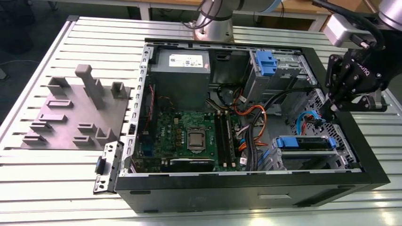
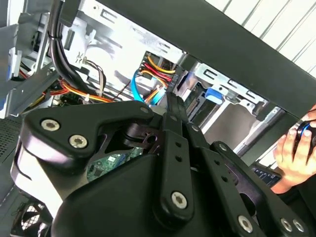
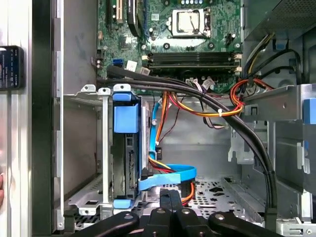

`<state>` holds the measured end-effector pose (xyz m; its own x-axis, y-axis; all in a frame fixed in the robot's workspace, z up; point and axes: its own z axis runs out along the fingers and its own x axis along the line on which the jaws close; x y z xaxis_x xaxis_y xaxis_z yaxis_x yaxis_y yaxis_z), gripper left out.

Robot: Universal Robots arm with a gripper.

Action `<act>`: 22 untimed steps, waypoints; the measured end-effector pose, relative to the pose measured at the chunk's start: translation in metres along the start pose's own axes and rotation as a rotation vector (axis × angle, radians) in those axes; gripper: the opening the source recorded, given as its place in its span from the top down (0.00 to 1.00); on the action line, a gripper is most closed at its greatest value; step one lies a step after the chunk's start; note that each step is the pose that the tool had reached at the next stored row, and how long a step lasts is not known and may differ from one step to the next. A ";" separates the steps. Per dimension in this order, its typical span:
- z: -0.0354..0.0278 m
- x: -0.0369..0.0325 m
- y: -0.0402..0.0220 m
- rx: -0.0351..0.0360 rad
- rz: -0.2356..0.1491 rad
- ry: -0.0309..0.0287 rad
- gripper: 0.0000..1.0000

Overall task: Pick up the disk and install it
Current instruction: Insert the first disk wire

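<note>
most of the job looks done: the disk (image 3: 126, 148) sits in its bay, just beside the hand (image 3: 170, 197). its fingers look closed together, holding nothing.

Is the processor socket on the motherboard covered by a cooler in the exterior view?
No. The processor socket lies bare on the motherboard, no cooler over it.

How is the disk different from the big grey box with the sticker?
The disk is small and thin; the grey box is much bigger and chunkier. The disk has a blue frame; the box has none and carries a white sticker. The disk sits in a metal bay at the exterior view's right; the box sits further to that view's left. Both are inside the case.
</note>
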<state>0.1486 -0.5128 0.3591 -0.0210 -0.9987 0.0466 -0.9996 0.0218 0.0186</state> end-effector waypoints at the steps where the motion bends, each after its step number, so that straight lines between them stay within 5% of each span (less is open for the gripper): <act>1: 0.0002 -0.0006 -0.0008 -0.0066 0.000 0.0002 0.89; 9: 0.0027 -0.0036 -0.0107 -0.0467 -0.002 0.0038 0.89; 13: 0.0035 -0.0046 -0.0140 -0.0730 -0.003 0.0057 0.89; 15: 0.0035 -0.0048 -0.0151 -0.0790 -0.004 0.0078 0.89; 21: 0.0036 -0.0048 -0.0160 -0.0822 -0.004 0.0093 0.89; 22: 0.0036 -0.0048 -0.0164 -0.0836 -0.004 0.0100 0.82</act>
<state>0.1650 -0.5085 0.3550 -0.0168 -0.9983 0.0564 -0.9945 0.0225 0.1021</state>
